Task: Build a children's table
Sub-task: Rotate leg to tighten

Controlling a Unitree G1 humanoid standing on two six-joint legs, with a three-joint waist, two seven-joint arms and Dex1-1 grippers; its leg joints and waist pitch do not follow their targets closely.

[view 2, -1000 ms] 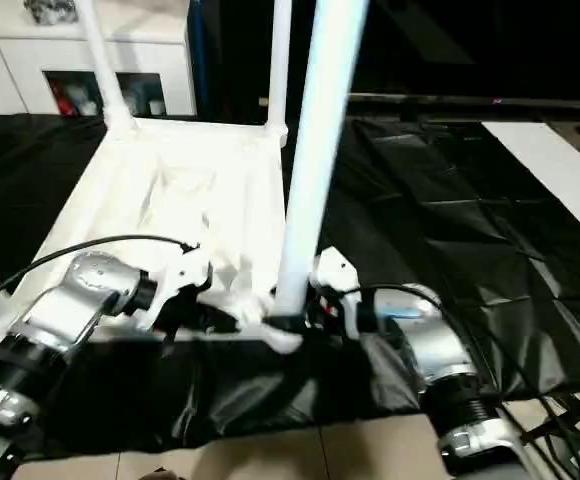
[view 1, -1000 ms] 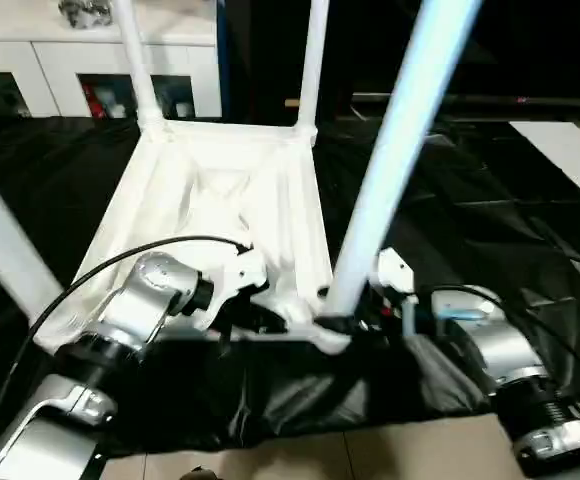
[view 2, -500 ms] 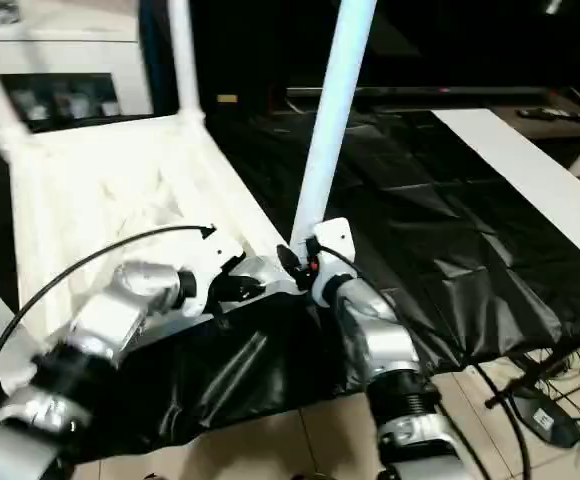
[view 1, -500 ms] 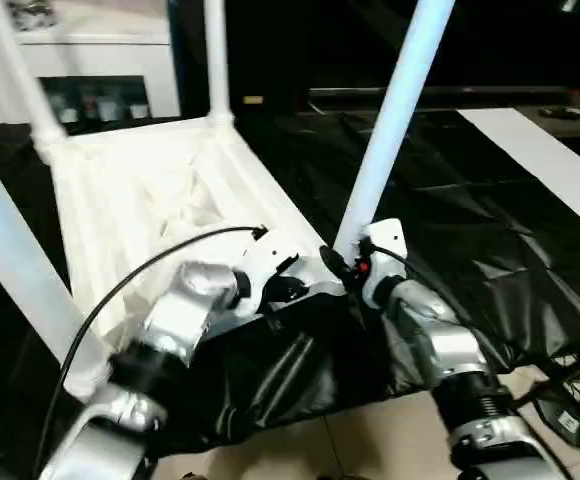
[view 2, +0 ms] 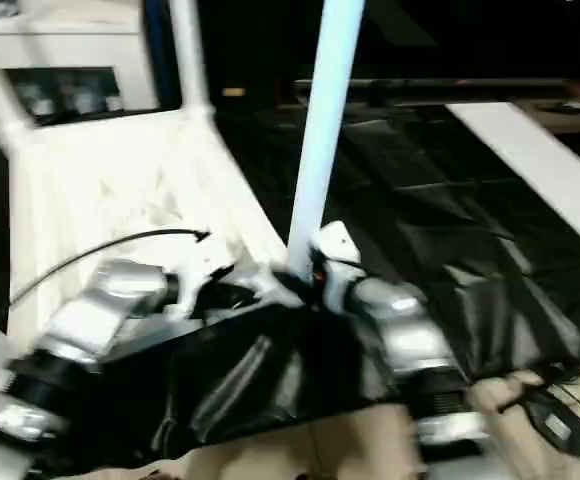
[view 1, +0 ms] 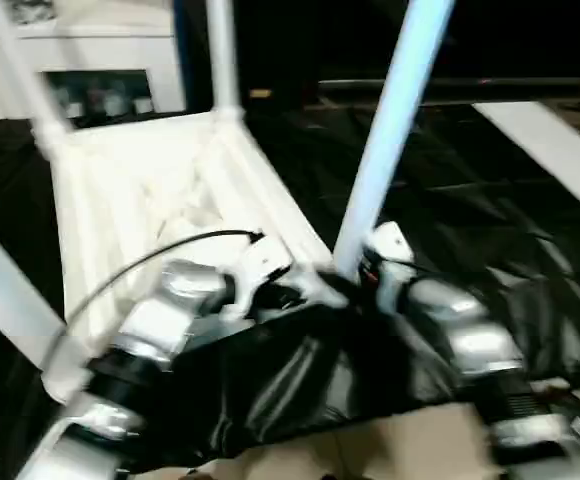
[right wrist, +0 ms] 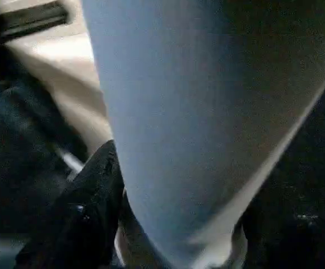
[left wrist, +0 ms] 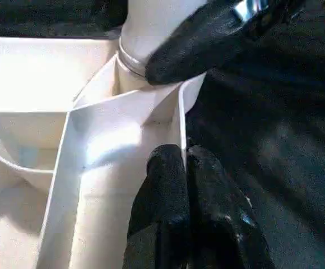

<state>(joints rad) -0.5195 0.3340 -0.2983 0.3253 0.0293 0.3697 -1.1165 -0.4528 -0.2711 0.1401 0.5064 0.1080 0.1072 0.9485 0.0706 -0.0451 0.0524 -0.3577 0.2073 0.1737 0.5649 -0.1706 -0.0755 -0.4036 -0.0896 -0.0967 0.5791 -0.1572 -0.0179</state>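
Observation:
The children's table lies upside down, its ribbed white top (view 1: 130, 190) on a black sheet. Tube legs stand up from its corner sockets. The near right leg (view 1: 390, 130) rises between my two arms. My left gripper (view 1: 295, 295) is shut on the thin rim wall of the top (left wrist: 179, 112) right beside that corner socket, one finger on each side of the wall. My right gripper (view 1: 358, 268) is at the base of the near right leg (right wrist: 196, 112), where it enters the socket. Further legs stand at the far right (view 1: 220, 60), far left (view 1: 20, 70) and near left (view 1: 5, 290).
The black sheet (view 1: 490, 200) covers the work surface and hangs over its near edge above a beige floor (view 1: 400, 455). A white glass-door cabinet (view 1: 90, 60) stands behind the table. A white board (view 1: 560, 140) lies at the far right.
The whole picture has swung and shaken, so the camera has moved. Both grippers stay at the same near right corner of the table, the left one still pinching the rim.

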